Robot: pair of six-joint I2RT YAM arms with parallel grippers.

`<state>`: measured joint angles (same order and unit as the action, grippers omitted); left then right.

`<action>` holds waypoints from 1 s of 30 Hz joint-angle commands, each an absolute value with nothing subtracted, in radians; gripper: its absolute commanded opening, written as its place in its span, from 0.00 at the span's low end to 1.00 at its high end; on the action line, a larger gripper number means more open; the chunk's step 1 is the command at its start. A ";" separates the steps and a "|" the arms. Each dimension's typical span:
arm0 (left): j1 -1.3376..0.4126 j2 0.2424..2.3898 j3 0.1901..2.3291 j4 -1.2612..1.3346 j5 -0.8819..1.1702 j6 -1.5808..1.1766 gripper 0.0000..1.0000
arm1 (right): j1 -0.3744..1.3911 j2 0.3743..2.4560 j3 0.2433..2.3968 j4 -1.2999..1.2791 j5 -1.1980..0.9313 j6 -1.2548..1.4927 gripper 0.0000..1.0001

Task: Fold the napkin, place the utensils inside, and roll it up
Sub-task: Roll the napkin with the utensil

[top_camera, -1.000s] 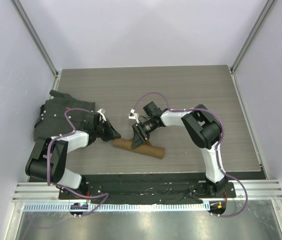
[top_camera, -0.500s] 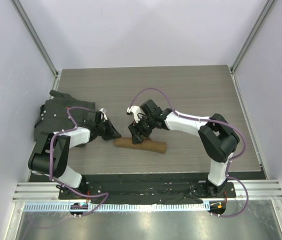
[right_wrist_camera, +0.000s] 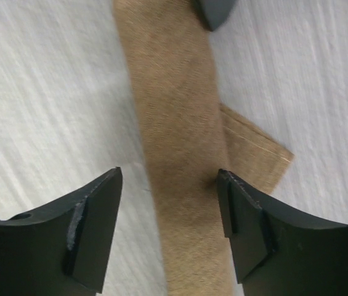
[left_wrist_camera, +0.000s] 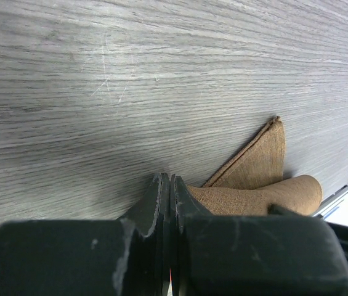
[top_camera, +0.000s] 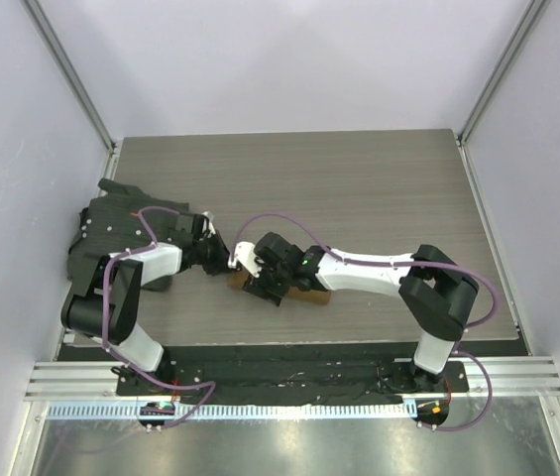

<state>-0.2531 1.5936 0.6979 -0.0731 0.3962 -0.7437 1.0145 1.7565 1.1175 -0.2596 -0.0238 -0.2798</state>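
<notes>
- Right gripper rotated over the rolled napkin; jaws apart, astride it.
- Left gripper: jaws together at the roll's end.
- Handling: soft, light, may unroll; grip mid-roll.

we see a grey wood-grain table mid frame, pale lilac walls above and beside it, metal posts in the upper corners, an aluminium rail along the bottom
</notes>
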 commanded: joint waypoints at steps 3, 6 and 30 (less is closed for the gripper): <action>-0.253 1.609 0.715 -0.120 0.388 -0.710 0.00 | 1.008 1.789 1.129 -0.248 0.052 -0.342 0.69; -0.253 1.609 0.713 -0.118 0.391 -0.709 0.00 | 1.008 1.805 1.131 -0.255 0.031 -0.345 0.68; -0.238 1.367 0.724 -0.216 0.198 -0.704 0.78 | 0.755 2.040 1.376 -0.604 -0.730 -0.235 0.35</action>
